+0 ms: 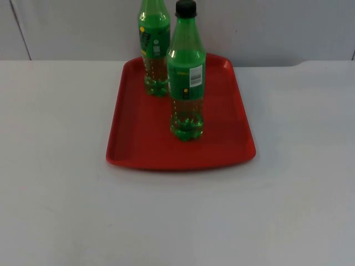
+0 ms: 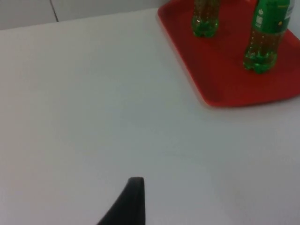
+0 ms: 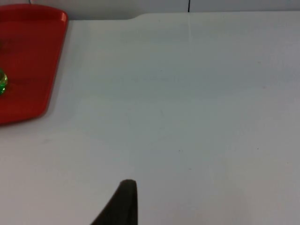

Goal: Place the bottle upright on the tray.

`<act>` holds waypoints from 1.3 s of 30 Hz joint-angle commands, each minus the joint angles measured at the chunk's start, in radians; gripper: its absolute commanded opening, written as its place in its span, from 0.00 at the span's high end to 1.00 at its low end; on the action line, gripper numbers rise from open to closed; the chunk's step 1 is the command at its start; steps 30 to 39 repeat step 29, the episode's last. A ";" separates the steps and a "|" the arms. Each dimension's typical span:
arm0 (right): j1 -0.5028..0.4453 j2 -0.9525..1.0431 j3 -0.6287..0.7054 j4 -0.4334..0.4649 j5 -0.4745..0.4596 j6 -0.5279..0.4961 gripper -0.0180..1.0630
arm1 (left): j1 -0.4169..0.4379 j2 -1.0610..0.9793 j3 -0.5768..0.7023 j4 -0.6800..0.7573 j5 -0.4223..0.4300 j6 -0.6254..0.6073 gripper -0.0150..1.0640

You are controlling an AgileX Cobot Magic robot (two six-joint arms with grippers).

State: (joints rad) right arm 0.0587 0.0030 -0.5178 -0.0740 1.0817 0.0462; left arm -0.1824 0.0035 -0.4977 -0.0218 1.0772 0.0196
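Two green bottles stand upright on the red tray (image 1: pixel 133 138). The nearer bottle (image 1: pixel 187 77) has a black cap and a white label patch. The rear bottle (image 1: pixel 153 44) stands at the tray's back left, with its top cut off by the picture's edge. In the left wrist view both bottles (image 2: pixel 265 37) (image 2: pixel 205 18) stand on the tray (image 2: pixel 220 79), and my left gripper (image 2: pixel 131 201) hovers over bare table well left of it. My right gripper (image 3: pixel 122 204) hovers over bare table right of the tray (image 3: pixel 28 56). Neither gripper holds anything that I can see.
The white table (image 1: pixel 177 221) spreads wide in front of and beside the tray. The grey partition wall (image 1: pixel 266 27) rises just behind the tray's far rim.
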 commanded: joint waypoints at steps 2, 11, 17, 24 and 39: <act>-0.006 -0.003 0.002 0.002 -0.004 -0.006 0.01 | 0.046 -0.004 0.004 -0.010 -0.001 0.003 0.01; -0.006 -0.003 0.002 0.002 -0.004 -0.006 0.01 | 0.149 -0.004 0.004 -0.010 -0.001 0.003 0.01; -0.006 -0.003 0.002 0.008 -0.004 -0.006 0.01 | 0.200 -0.004 0.004 -0.010 -0.001 0.003 0.01; -0.006 -0.003 0.002 0.020 -0.004 -0.014 0.01 | 0.230 -0.004 0.004 -0.010 -0.001 0.003 0.01; -0.006 -0.003 0.002 0.037 -0.004 -0.055 0.01 | 0.230 -0.004 0.004 -0.010 -0.001 0.003 0.01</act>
